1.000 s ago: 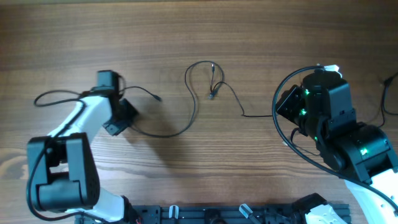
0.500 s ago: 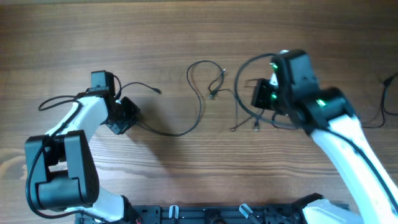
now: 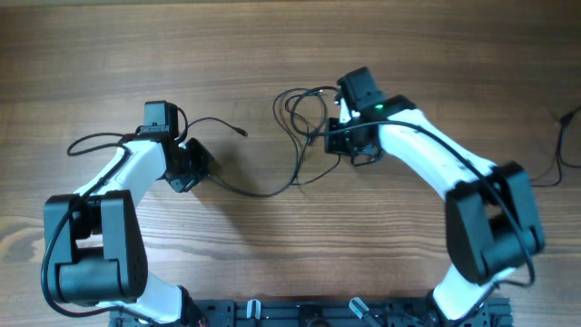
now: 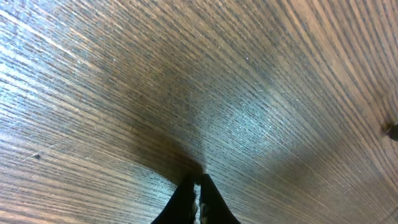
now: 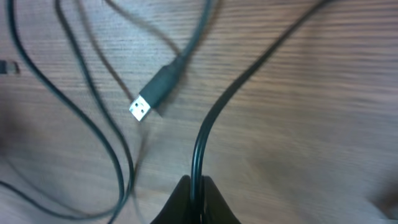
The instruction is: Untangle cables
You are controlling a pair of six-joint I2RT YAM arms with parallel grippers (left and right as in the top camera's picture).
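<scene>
right gripper [image 5: 198,183] clamped on one strand of the cables [image 5: 208,127], cord rising straight out of the tips; USB plug [image 5: 151,96] lies loose just beyond. Cord looks thin, limp and light, so it'll drag and snag; I'd grip near a plug end, not mid-loop. left gripper [image 4: 198,186] pressed together low over the table [image 4: 280,93]; a strand leads to it, can't tell if pinched. Right arm stretched inward over the bunched loops mid-table, left arm bent, wrist down

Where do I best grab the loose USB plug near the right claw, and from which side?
Grip the USB plug by its dark body behind the metal tip, from above, closing across its width: it lies flat on the table. The right claw is shut on another cord.
</scene>
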